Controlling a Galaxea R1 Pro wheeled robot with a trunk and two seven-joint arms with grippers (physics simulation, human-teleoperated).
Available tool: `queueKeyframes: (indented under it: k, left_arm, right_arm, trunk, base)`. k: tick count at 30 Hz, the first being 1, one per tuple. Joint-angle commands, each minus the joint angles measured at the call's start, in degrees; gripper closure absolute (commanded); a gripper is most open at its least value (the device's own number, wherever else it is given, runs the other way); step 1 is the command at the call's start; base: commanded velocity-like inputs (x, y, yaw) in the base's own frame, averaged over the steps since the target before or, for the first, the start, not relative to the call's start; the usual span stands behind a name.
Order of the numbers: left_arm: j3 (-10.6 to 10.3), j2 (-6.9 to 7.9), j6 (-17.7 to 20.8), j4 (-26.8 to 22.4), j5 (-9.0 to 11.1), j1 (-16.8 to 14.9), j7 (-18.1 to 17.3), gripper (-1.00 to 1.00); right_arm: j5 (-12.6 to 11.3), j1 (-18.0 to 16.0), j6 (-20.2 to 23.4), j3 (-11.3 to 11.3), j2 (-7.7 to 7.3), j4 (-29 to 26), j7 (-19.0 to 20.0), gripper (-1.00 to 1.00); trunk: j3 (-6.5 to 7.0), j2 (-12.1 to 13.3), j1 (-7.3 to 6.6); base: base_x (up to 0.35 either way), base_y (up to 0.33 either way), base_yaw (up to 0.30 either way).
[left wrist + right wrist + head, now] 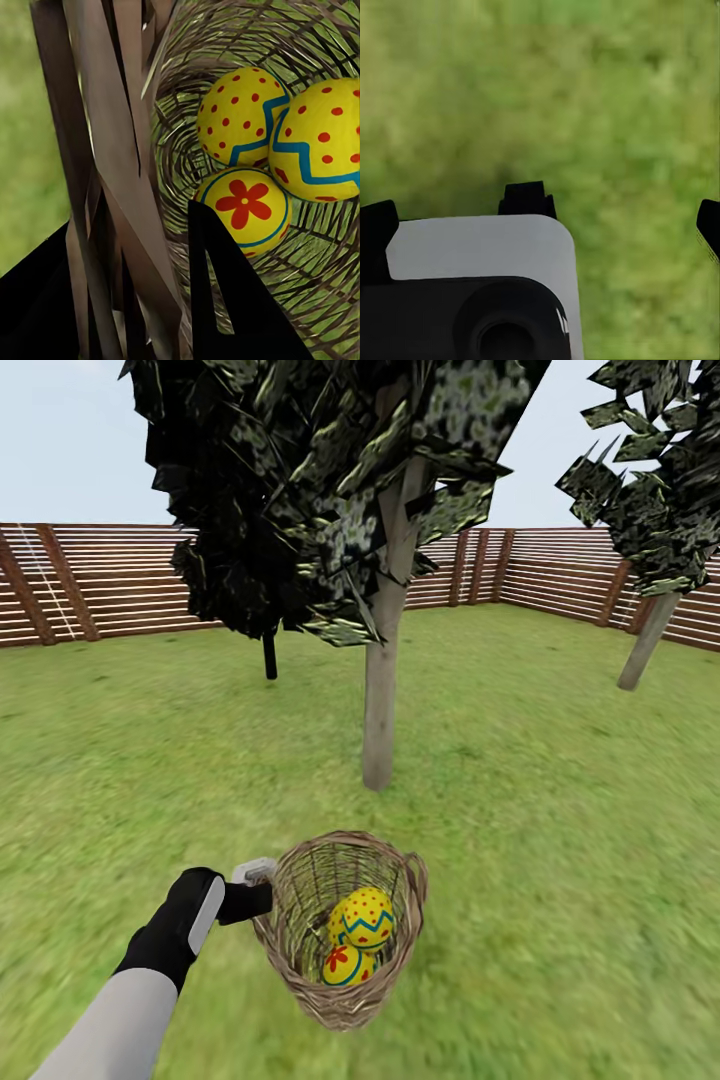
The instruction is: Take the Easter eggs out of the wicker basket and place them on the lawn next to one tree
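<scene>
The wicker basket (340,920) hangs low in the head view, above the lawn (560,840), well short of the thick pale tree trunk (383,700). My left gripper (264,890) is shut on its near-left rim; in the left wrist view the black fingers (232,300) straddle the woven wall (112,165). Three Easter eggs lie inside: a dotted one (236,116), a zigzag one (319,139) and the flower one (244,206). The head view shows all three, one partly hidden. My right gripper (544,225) hangs open over bare grass.
A slimmer-trunked tree (645,645) stands at the right and a thin black trunk (269,657) farther back on the left. The brown slat fence (110,580) rings the garden. Only grass lies between the right fingers.
</scene>
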Motion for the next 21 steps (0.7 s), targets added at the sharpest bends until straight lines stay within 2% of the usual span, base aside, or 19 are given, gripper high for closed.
queueKeyframes:
  k: [1,17,21]
  left_arm:
    - [0.28,-0.07,0.34,-0.05,0.9,-0.02,-0.2,1.0]
    - [0.28,-0.07,0.34,-0.05,0.88,-0.02,-0.2,1.0]
    - [0.28,-0.07,0.34,-0.05,0.89,-0.02,-0.2,1.0]
  right_arm:
    - [0.56,-0.04,-0.22,-0.5,0.01,0.12,0.13,-1.0]
    - [0.58,-0.04,-0.23,-0.42,0.03,0.16,0.11,-1.0]
    - [0.54,-0.05,-0.23,-0.49,-0.01,0.16,0.11,-1.0]
  trunk:
    - [-0.05,-0.02,0.03]
    - [-0.05,-0.02,0.03]
    - [-0.05,-0.02,0.03]
  base:
    - [0.316,-0.005,0.155]
    - [0.316,-0.12,0.286]
    - [0.316,-0.128,0.056]
